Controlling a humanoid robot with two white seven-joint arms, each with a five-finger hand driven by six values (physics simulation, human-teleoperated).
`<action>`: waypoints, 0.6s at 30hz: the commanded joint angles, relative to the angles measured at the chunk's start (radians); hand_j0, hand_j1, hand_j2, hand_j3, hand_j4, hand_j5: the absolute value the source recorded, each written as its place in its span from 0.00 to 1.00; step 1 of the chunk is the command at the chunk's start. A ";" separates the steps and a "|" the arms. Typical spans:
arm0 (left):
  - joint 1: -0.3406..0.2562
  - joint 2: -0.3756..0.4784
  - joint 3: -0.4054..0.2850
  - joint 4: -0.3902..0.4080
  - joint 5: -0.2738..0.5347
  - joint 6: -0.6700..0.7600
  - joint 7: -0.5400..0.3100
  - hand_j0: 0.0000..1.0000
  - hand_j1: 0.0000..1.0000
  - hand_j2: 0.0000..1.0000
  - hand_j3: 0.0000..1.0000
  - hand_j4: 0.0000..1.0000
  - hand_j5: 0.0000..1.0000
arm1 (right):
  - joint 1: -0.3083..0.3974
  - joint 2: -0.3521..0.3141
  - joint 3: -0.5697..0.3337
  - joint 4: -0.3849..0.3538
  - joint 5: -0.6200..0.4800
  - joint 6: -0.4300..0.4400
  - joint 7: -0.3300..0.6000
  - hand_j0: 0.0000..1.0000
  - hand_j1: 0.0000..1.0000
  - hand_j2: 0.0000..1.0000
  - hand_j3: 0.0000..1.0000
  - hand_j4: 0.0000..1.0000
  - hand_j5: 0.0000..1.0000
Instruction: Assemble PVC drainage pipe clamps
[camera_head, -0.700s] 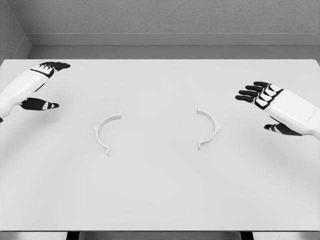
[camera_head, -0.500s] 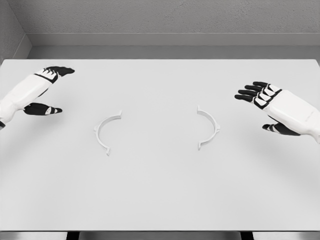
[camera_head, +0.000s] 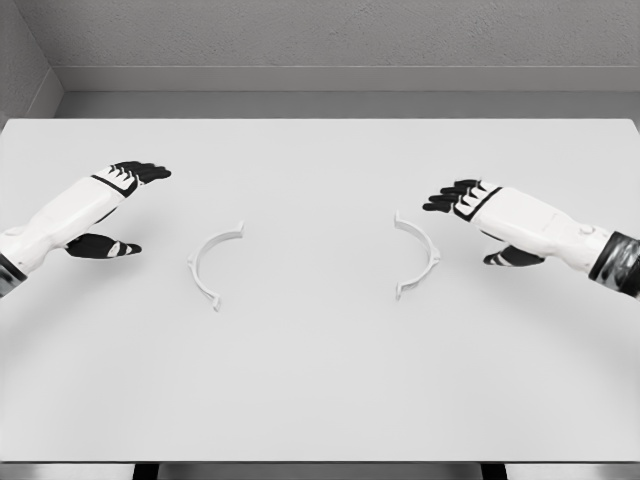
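On the white tabletop (camera_head: 320, 400), two white half-ring clamp pieces lie flat, well apart from each other, both roughly midway between the far and near edges. Left of the middle lies the left clamp half (camera_head: 208, 264), its curve bulging toward the left edge and its open side facing the centre. Right of the middle lies the right clamp half (camera_head: 420, 256), bulging toward the right edge, so the two open sides face one another across a bare stretch of surface. Each piece has small tabs at its ends.

Near the left edge hovers the left hand (camera_head: 100, 205), its arm coming in from the lower left. Its black fingers are stretched out and slightly apart, thumb held away below them, holding nothing. It is near the left clamp half but not touching it.

From the right edge comes the right hand (camera_head: 490, 215), fingers extended and loosely spread, thumb apart underneath, also holding nothing. Its fingertips (camera_head: 440, 203) sit just beside the far end of the right clamp half, without visible contact.

No container shows on the tabletop.
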 joint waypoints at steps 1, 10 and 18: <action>0.002 0.001 0.000 0.000 0.006 0.000 0.000 1.00 1.00 1.00 1.00 1.00 1.00 | 0.000 0.010 0.012 0.022 -0.007 0.002 0.012 1.00 1.00 1.00 1.00 1.00 1.00; 0.000 -0.046 -0.021 0.000 -0.005 0.000 0.000 1.00 1.00 1.00 1.00 1.00 1.00 | -0.098 0.090 0.055 0.163 0.005 0.002 0.010 1.00 1.00 1.00 1.00 1.00 1.00; -0.008 -0.086 -0.066 0.008 -0.007 0.000 0.000 1.00 1.00 1.00 1.00 1.00 1.00 | -0.143 0.130 0.084 0.240 0.011 0.002 0.010 1.00 1.00 1.00 1.00 1.00 1.00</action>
